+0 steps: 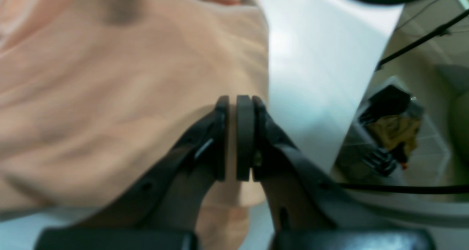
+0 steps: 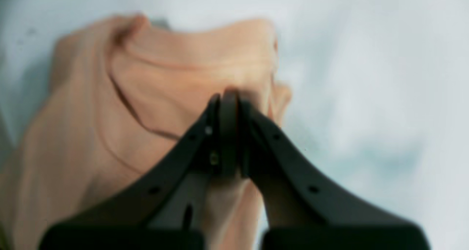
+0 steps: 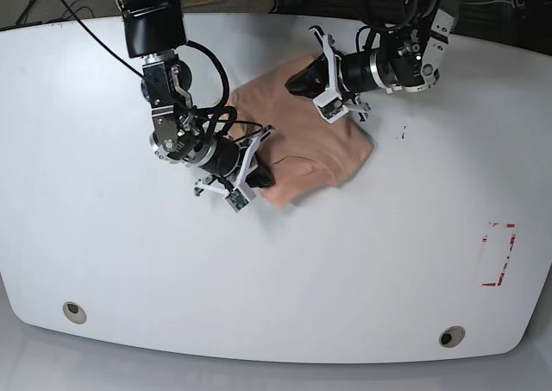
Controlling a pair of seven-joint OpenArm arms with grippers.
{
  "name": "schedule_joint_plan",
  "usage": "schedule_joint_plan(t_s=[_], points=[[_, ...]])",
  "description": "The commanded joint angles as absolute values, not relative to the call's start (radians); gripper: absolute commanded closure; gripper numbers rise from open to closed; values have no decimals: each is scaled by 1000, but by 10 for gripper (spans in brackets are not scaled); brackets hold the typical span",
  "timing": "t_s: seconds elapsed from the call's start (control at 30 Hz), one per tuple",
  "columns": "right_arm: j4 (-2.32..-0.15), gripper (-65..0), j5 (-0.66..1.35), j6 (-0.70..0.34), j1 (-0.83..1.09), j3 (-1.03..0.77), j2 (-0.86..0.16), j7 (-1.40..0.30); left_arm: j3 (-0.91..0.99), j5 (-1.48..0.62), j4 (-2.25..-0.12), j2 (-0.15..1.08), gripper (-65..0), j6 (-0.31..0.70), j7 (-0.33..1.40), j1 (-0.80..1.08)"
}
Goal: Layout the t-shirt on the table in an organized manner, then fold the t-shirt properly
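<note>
Two hands, left hand [image 3: 297, 82] and right hand [image 3: 259, 177], each pinch the t-shirt [image 3: 306, 149] at opposite edges, probably to spread it; it's bunched at the bench's [image 3: 129, 261] 12 o'clock.

Bright, even light falls from overhead, and the white worktop [image 3: 285, 287] throws it back with hardly a hard shadow; only soft grey patches sit under each arm. Both wrist views are badly blurred. Beyond the left gripper [image 1: 237, 138] the t-shirt [image 1: 121, 96] is a soft peach smear, and a pale glare streaks the worktop to that gripper's right. Ahead of the right gripper [image 2: 226, 133] the cloth folds are smeared too. The base view is sharp, its edges bowed.
</note>
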State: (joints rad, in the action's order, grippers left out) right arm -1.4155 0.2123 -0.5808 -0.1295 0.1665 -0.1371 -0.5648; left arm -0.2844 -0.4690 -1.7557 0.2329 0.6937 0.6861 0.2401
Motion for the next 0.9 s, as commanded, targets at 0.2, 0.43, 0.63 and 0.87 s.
schedule_joint_plan(t_s=[0.2, 0.43, 0.63, 0.87], points=[[-1500, -13, 228, -584, -56, 159, -177, -524, -278, -375, -1656, 263, -25, 698, 661, 170], [-1604, -13, 228, -579, 27, 157, -177, -542, -269, -346, -1552, 274, -25, 698, 659, 97], [-1662, -13, 228, -579, 76, 162, -171, -565, -231, -346, -1540, 289, -25, 698, 659, 67], [-1695, -13, 228, -578, 117, 162, -150, -565, -151, -344, -1544, 291, -25, 698, 662, 51]])
